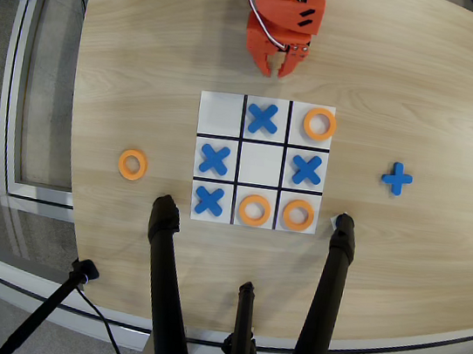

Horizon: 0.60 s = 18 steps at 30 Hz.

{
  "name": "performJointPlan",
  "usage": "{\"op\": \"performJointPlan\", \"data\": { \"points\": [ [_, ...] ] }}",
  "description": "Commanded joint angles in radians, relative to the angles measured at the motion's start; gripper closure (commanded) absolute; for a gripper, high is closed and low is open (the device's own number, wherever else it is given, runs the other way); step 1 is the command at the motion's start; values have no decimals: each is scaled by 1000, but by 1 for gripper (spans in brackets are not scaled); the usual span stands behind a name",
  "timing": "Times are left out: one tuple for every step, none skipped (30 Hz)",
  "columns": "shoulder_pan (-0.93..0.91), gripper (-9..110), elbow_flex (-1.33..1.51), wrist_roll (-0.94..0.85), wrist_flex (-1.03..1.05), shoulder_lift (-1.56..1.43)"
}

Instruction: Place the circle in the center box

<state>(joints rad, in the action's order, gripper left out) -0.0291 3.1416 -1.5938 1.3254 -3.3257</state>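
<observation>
My gripper (275,71) hangs at the top of the overhead view, orange body folded in tight over the wooden table (441,100), fingertips pointing down-picture toward the grid board (260,163) and stopping short of its top edge, touching nothing. My fingers (269,65) sit at a narrow gap, tips slightly apart, nothing between them. The circle (132,164) lies flat on bare table, well apart from my fingers, far down-picture and off to the picture's left, outside the board. The center box (260,164) is straight down-picture from my fingertips, 1 cell past the blue X (263,118) in the top middle cell, and it is bare white. 3 more orange rings sit in board cells: top right (319,123), bottom middle (254,209), bottom right (298,214). Other blue Xs fill middle left (213,159), middle right (306,169) and bottom left (208,200). 1 spare blue X (397,178) lies off the board to the picture's right.
</observation>
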Motion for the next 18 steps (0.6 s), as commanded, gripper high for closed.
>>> {"op": "performJointPlan", "data": {
  "points": [
    [-18, 90, -55, 2, 52, 58],
    [-21, 90, -94, 2, 67, 83],
    [-23, 90, -130, 0, 86, 107],
    [-26, 90, -170, -5, 110, 130],
    [-28, 90, -207, -6, 133, 150],
    [-28, 90, -239, -6, 152, 170],
    [-28, 90, -267, 0, 161, 189],
    [-28, 90, -291, 5, 163, 206],
    [-26, 90, -314, 12, 156, 224],
    [-26, 90, -334, 21, 144, 244],
    [-26, 90, -351, 28, 130, 261],
    [-26, 90, -368, 32, 115, 278],
    [-28, 90, -382, 37, 100, 293],
    [-28, 90, -397, 44, 81, 305],
    [-28, 90, -411, 55, 61, 319],
    [-26, 90, -428, 64, 44, 333],
    [-26, 90, -446, 75, 28, 348],
    [-26, 90, -468, 87, 11, 368]
  ]
}}
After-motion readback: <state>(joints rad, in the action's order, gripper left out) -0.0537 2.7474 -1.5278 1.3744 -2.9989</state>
